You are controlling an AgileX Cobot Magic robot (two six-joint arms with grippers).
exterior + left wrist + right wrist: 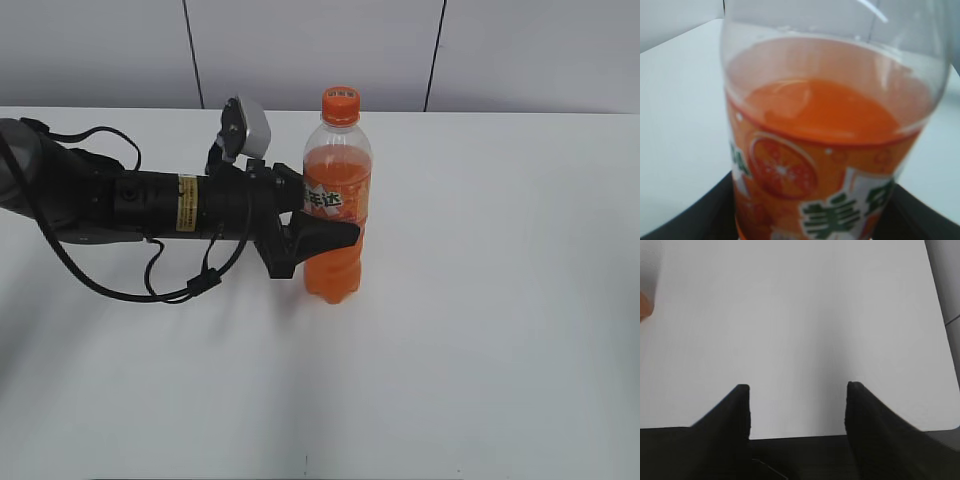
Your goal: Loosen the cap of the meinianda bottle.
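Note:
The meinianda bottle (338,190) stands upright on the white table, filled with orange soda, its orange cap (340,103) on top. My left gripper (345,230) reaches in from the left and is shut on the bottle at the lower label, above the waist. In the left wrist view the bottle (825,150) fills the frame between the black fingers (810,222); the cap is out of that view. My right gripper (797,390) is open and empty over bare table. It does not show in the exterior view. An orange blur of the bottle (644,305) sits at the left edge of the right wrist view.
The white table (480,330) spreads all round the bottle. A grey panelled wall (320,50) runs behind its far edge. The left arm's black cables (170,290) hang down onto the table at the left.

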